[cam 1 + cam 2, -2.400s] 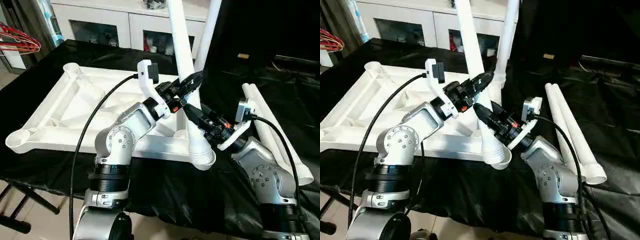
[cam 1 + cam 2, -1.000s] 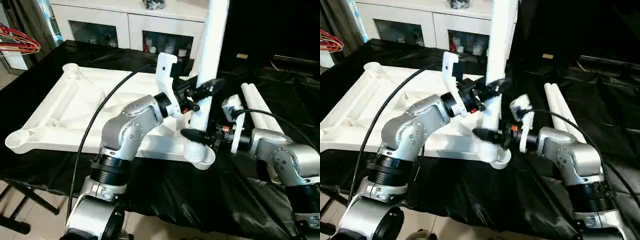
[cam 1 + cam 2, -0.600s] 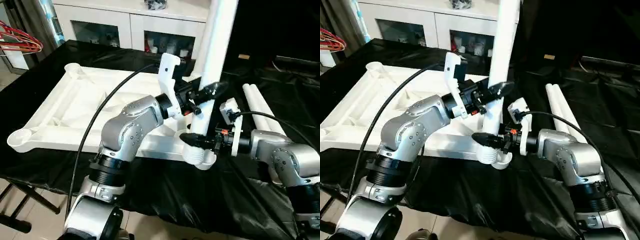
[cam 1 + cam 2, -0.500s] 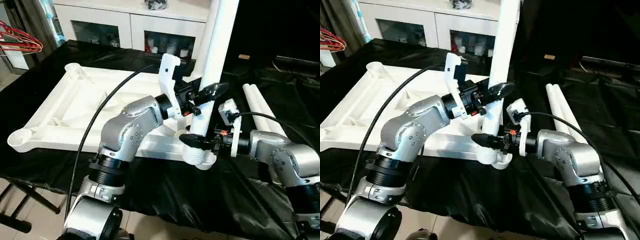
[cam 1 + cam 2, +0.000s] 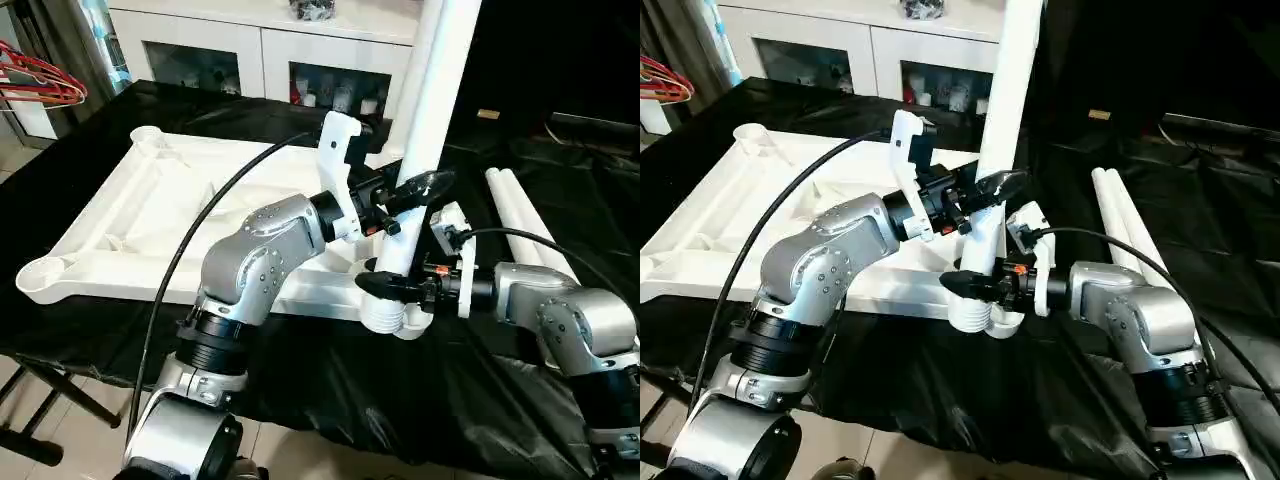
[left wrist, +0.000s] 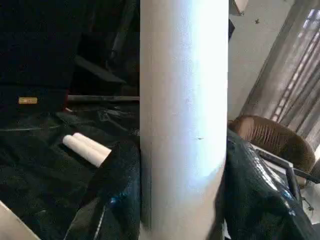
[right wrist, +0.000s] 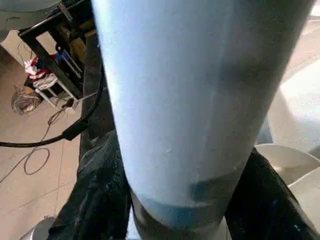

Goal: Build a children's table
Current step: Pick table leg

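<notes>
**Both grippers on the upright leg at the top's near corner**

We see the top [image 5: 170,215] lying underside up on the black cloth [image 5: 330,390], ribs and round corner sockets facing us. At its near right corner socket [image 5: 395,315] a leg [image 5: 425,130] stands close to upright, its ribbed foot sitting at the socket.

Our left gripper [image 5: 405,190] grasps the leg above the socket; in the left wrist view a black finger [image 6: 117,190] lies against each side of the white tube. Our right gripper [image 5: 385,285] holds the same leg lower down, just above the socket, with its fingers [image 7: 100,200] pressed to both sides of the tube in the right wrist view.

Two more legs [image 5: 530,240] lie side by side on the cloth, to the right of the top and apart from it. Beyond the top's far edge stands a white cabinet [image 5: 260,50], and red hangers [image 5: 40,85] hang beyond its far left corner.
</notes>
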You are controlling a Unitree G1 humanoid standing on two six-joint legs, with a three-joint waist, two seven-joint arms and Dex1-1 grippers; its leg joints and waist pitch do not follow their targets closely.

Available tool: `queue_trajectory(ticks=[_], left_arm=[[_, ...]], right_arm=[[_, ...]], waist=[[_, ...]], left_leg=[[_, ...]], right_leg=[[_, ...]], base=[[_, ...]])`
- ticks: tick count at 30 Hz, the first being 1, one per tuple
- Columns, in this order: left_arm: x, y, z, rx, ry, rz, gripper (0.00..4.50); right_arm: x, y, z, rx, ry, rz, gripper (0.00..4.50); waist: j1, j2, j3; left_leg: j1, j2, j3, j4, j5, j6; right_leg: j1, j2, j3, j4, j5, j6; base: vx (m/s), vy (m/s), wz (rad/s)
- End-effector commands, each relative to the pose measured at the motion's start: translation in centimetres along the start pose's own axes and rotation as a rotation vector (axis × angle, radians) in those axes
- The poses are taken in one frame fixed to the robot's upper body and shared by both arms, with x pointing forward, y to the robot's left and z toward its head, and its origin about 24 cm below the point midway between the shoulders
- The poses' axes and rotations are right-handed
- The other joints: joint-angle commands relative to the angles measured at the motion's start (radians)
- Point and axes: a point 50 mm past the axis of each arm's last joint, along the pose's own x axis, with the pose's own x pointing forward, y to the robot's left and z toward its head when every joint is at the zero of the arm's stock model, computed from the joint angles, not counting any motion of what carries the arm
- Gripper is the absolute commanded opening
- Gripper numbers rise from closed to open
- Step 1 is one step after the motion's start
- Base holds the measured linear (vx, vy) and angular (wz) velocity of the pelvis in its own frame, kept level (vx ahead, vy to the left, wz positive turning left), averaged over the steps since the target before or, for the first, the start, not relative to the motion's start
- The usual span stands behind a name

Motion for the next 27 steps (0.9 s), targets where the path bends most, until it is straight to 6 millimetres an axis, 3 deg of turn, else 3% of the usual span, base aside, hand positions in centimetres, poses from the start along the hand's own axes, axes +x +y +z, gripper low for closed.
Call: queue_trajectory(ticks=[1, 6, 11, 15, 16, 20, 21, 22, 27], left_arm=[[0.3, -0.2, 0.9, 0.02, -0.048, 0.013, 2.51], [0.1, 0.2, 1.6, 0.043, -0.102, 0.059, 2.75], [-0.9, 0.8, 4.4, 0.077, -0.318, 0.133, 2.75], [-1.8, 1.1, 3.9, 0.127, -0.267, 0.101, 2.75], [-2.3, 1.0, 3.1, 0.195, -0.187, 0.046, 2.75], [-4.4, 1.9, -1.5, 0.378, 0.165, -0.062, 2.75], [-4.7, 2.0, -2.1, 0.387, 0.198, -0.071, 2.75], [-5.7, 2.4, -3.8, 0.408, 0.302, -0.106, 2.75], [-7.7, 2.7, -7.4, 0.408, 0.51, -0.231, 2.75]], right_arm=[[-0.2, -0.5, -0.4, 0.007, -0.004, -0.055, 1.93], [-0.2, -0.7, -0.3, 0.003, -0.032, -0.084, 1.92], [-0.5, -1.7, 0.6, -0.01, -0.153, -0.215, 1.91], [-1.0, -2.5, 1.1, -0.034, -0.201, -0.324, 1.91], [-1.3, -2.8, 1.2, -0.053, -0.21, -0.36, 1.91], [-2.0, -2.8, 1.2, -0.11, -0.219, -0.414, 1.91], [-2.1, -2.8, 1.2, -0.113, -0.22, -0.417, 1.91], [-2.3, -2.6, 1.0, -0.125, -0.224, -0.427, 1.91], [-2.4, -2.5, 0.0, -0.162, -0.185, -0.451, 1.91]], waist=[[0.002, -0.011, -0.08], [0.002, -0.011, -0.082], [0.0, -0.011, -0.082], [-0.002, -0.012, -0.082], [-0.003, -0.018, -0.081], [-0.005, -0.002, -0.081], [-0.008, -0.003, -0.081], [-0.007, 0.001, -0.08], [-0.006, 0.005, -0.08]], left_leg=[[0.016, 0.037, -0.018, -0.059, -0.091, 0.035], [0.015, 0.037, -0.019, -0.059, -0.096, 0.032], [0.016, 0.038, -0.019, -0.06, -0.104, 0.028], [0.019, 0.038, -0.017, -0.061, -0.098, 0.026], [0.018, 0.036, -0.016, -0.061, -0.097, 0.025], [0.022, 0.037, -0.018, -0.064, -0.091, 0.016], [0.022, 0.037, -0.017, -0.066, -0.093, 0.015], [0.022, 0.035, -0.017, -0.067, -0.097, 0.013], [0.026, 0.039, -0.018, -0.073, -0.147, -0.019]], right_leg=[[0.06, -0.066, 0.045, -0.065, -0.157, -0.199], [0.063, -0.065, 0.044, -0.066, -0.141, -0.204], [0.062, -0.067, 0.044, -0.066, -0.139, -0.206], [0.057, -0.064, 0.044, -0.065, -0.157, -0.191], [0.058, -0.063, 0.043, -0.066, -0.162, -0.188], [0.052, -0.061, 0.046, -0.063, -0.174, -0.154], [0.052, -0.06, 0.047, -0.063, -0.172, -0.146], [0.051, -0.059, 0.047, -0.069, -0.172, -0.137], [0.051, -0.064, 0.047, -0.063, -0.161, -0.17]], base=[[0.0, 0.0, 0.0], [0.0, 0.0, 0.0], [0.0, 0.0, 0.0], [0.0, 0.0, 0.0], [0.0, 0.0, 0.0], [0.0, 0.0, 0.0], [0.0, 0.0, 0.0], [0.0, 0.0, 0.0], [0.0, 0.0, 0.0]])
